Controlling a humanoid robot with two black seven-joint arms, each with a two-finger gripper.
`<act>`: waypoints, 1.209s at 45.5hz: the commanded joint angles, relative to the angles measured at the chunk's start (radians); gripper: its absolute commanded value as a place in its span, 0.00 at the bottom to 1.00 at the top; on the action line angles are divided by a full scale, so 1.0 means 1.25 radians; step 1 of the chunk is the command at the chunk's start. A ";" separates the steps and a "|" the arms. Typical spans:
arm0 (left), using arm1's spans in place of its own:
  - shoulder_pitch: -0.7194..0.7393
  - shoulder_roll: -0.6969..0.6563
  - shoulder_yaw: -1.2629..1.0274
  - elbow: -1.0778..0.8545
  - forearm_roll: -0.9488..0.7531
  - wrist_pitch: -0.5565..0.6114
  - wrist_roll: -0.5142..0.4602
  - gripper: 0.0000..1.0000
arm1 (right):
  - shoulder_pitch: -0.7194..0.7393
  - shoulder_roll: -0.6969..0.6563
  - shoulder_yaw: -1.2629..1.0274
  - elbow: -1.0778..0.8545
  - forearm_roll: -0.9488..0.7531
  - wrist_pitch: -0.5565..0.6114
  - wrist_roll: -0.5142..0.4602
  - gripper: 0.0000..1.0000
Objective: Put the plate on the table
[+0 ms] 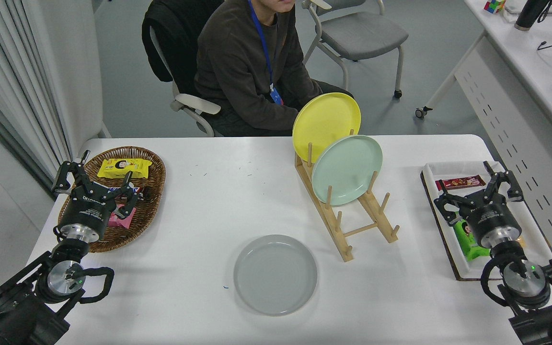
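Note:
The pale grey plate point(275, 274) lies flat on the white table point(228, 191), near the front middle, with nothing touching it. My right gripper point(477, 187) is open and empty above the white tray at the right, far from the plate. My left gripper point(91, 176) is open and empty, parked at the lower left over the wicker basket.
A wooden rack point(352, 223) holds a yellow plate point(326, 120) and a mint green plate point(347, 169) upright. A wicker basket point(149, 191) with snacks stands at the left. A white tray point(436, 211) with snacks is at the right. A person point(252, 72) sits at the far side.

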 commanded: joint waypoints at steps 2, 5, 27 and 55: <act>0.000 0.000 0.000 0.000 0.000 0.000 -0.001 0.98 | -0.006 0.014 -0.004 0.000 -0.007 -0.007 0.001 0.99; 0.000 0.000 0.000 0.000 0.000 0.000 0.001 0.98 | -0.005 0.014 -0.001 0.000 -0.007 -0.003 0.003 0.99; 0.000 0.000 0.000 0.000 0.000 0.000 0.001 0.98 | 0.044 0.030 -0.026 -0.064 -0.006 0.089 0.160 0.99; 0.000 0.000 0.000 0.000 0.000 0.000 0.001 0.98 | 0.076 0.060 -0.084 -0.124 0.004 0.096 0.160 0.99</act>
